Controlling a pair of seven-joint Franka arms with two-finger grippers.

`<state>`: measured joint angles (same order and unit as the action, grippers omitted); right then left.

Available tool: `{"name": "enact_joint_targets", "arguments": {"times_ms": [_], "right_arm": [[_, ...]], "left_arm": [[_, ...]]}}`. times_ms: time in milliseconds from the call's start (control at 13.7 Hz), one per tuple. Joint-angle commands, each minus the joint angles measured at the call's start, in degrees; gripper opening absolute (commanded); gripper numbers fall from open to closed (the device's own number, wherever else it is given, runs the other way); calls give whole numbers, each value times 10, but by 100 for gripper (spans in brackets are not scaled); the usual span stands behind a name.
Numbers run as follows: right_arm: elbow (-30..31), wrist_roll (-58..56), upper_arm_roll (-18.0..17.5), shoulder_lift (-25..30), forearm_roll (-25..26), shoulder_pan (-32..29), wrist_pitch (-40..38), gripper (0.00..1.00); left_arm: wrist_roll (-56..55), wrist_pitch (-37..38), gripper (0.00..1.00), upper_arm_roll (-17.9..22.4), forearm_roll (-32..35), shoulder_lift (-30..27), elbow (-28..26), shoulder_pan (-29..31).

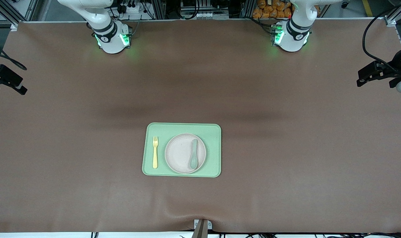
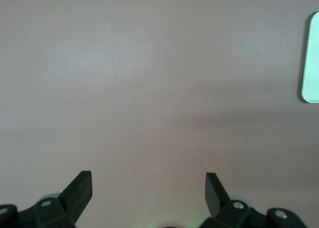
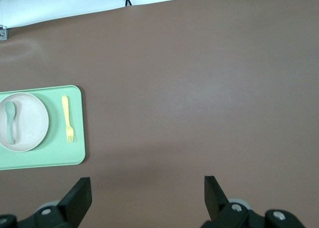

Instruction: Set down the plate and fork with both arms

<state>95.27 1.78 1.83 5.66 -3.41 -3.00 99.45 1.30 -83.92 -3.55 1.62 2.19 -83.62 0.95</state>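
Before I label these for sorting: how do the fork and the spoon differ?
The fork is pale yellow with short tines; the spoon is muted teal-green with a rounded bowl. The fork lies directly on the green tray, beside the plate; the spoon lies on the plate. Both are small, lie flat and roughly parallel.

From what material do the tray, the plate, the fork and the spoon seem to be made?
All four look like matte moulded plastic, perhaps a fibre blend; the look leaves that open.
Tray: light green, rounded corners, even colour, no shine.
Plate: pale beige-pink, faintly speckled, dull.
Fork: pale yellow, one piece, thick short tines.
Spoon: muted teal, smooth, dull.
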Motion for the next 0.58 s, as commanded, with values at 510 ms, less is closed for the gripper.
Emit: {"name": "enact_joint_targets", "arguments": {"times_ms": [510], "right_arm": [[-73, 12, -2, -39, 41, 23, -85, 100]], "left_arm": [[13, 10, 100, -2, 2, -5, 3, 2]]}}
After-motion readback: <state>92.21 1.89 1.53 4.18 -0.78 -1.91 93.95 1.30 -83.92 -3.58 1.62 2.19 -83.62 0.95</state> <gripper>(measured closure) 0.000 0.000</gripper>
